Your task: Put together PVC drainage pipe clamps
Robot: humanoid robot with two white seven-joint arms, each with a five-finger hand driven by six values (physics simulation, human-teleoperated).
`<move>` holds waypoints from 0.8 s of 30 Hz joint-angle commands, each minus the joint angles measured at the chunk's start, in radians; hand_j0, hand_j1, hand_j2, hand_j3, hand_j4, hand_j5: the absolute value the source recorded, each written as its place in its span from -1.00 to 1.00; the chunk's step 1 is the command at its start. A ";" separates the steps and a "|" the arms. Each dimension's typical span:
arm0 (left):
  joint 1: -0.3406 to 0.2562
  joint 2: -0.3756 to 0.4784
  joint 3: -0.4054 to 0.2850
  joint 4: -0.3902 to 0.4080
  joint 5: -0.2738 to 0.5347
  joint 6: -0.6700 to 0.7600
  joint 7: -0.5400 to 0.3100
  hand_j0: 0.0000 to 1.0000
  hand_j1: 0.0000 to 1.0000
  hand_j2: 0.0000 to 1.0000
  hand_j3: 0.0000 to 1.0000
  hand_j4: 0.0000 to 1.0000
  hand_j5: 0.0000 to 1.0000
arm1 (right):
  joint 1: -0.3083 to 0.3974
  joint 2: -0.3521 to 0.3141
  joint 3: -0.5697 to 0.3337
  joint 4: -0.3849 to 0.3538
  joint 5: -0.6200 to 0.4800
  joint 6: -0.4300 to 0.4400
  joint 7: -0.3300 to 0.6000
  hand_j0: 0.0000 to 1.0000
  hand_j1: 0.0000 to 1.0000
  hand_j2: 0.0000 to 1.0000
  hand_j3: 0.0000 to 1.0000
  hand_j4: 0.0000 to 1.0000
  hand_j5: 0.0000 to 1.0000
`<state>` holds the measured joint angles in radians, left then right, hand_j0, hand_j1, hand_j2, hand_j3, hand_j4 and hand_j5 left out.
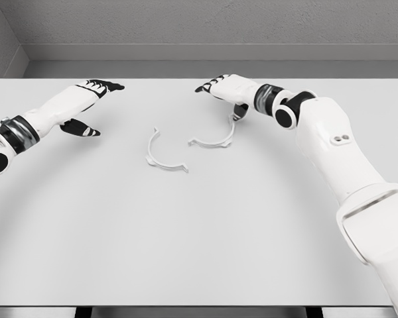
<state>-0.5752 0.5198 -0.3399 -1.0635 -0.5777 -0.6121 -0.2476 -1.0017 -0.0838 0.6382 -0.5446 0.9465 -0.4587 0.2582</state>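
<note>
Now | my left hand [86,106] relaxed, holding nothing, over table [199,252] | my right hand [227,93] loose, empty, above right clamp half [215,139] | left clamp half [160,158] just beside it, apart

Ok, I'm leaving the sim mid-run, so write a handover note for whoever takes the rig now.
Left hand: open, holding nothing, at the table's left, apart from the parts.
Right hand: open, holding nothing, thumb reaching down beside the right clamp half's upper end; contact unclear.
Left clamp half lies flat near the centre, close beside the other, not joined.
Done: nothing assembled.
Left: grasp the halves and join them.
</note>
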 commanded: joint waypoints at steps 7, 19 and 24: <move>0.000 0.002 0.002 0.002 0.007 0.001 0.001 1.00 1.00 1.00 1.00 1.00 1.00 | -0.014 0.027 0.009 0.015 -0.003 0.009 -0.001 1.00 1.00 1.00 1.00 1.00 1.00; -0.006 0.002 0.002 0.013 0.007 0.001 0.001 1.00 1.00 1.00 1.00 1.00 1.00 | -0.023 0.050 0.009 0.011 -0.003 0.008 -0.002 1.00 1.00 1.00 1.00 1.00 1.00; -0.006 0.002 0.002 0.013 0.007 0.001 0.001 1.00 1.00 1.00 1.00 1.00 1.00 | -0.029 0.070 0.009 0.009 -0.003 0.006 -0.001 1.00 1.00 1.00 1.00 1.00 1.00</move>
<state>-0.5814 0.5209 -0.3384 -1.0506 -0.5777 -0.6121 -0.2476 -1.0308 -0.0223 0.6510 -0.5335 0.9475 -0.4533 0.2579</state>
